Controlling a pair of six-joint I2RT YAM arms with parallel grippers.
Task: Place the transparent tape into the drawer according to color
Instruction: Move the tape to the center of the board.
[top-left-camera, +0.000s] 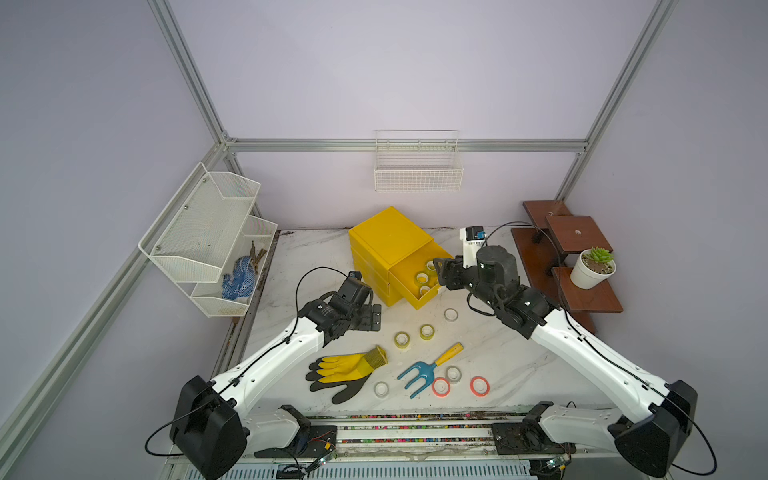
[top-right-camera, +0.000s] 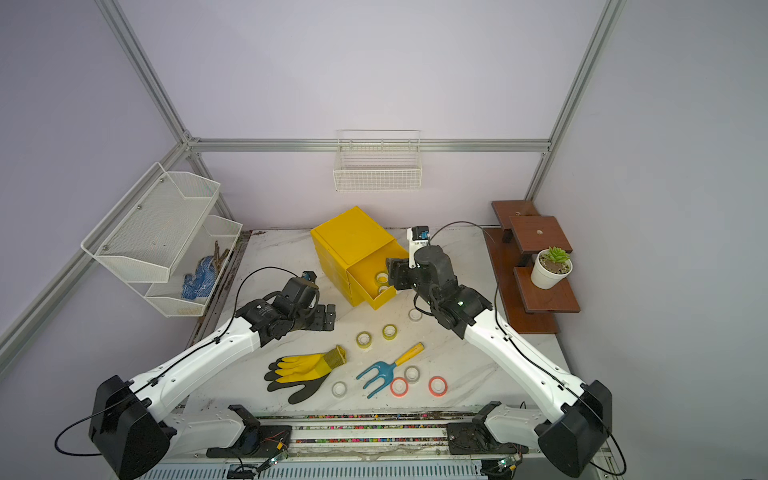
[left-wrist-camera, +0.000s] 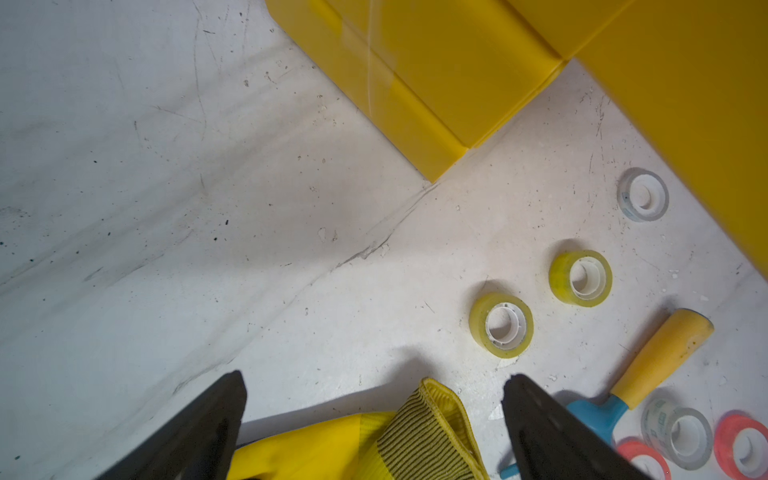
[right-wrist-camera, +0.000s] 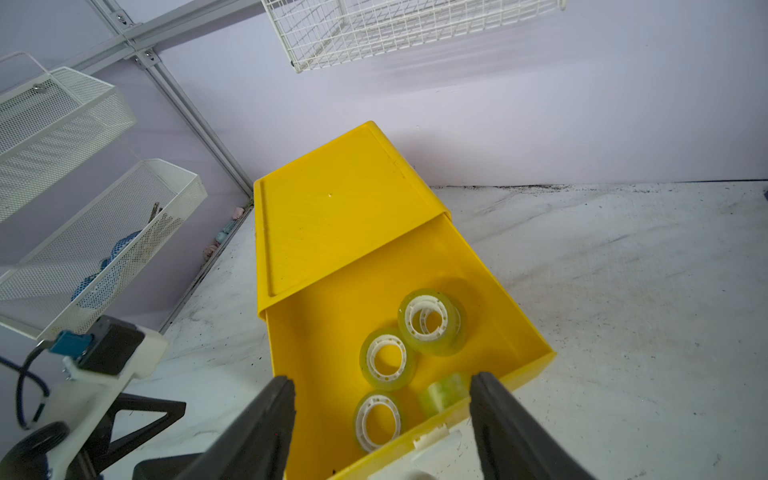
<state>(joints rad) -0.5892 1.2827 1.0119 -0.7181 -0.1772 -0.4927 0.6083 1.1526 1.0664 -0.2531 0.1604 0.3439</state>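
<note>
While the top drawer (right-wrist-camera: 324, 324) of the yellow cabinet (top-left-camera: 388, 237) stands pulled out, the right hand (right-wrist-camera: 382, 378) hangs over its front end, jaws apart and nothing gripped between them. Four yellow-green rolls (right-wrist-camera: 432, 322) show inside that drawer, one of them blurred and on edge by the front wall. The left hand (left-wrist-camera: 376, 376) hovers above the desk (top-left-camera: 498, 361) near the cuff of the yellow glove (top-left-camera: 340, 370), spread wide and empty.

The sorting looks less than half done. Two loose yellow-green rolls (top-left-camera: 402, 339) lie on the desk just in front of the cabinet. Three clear rolls (top-left-camera: 451, 314) and two red-orange rolls (top-left-camera: 441, 387) lie untouched, most of them around the blue fork (top-left-camera: 419, 372). Nothing else is pulled out of the cabinet, so by my reckoning each remaining colour needs its own drawer opened.
</note>
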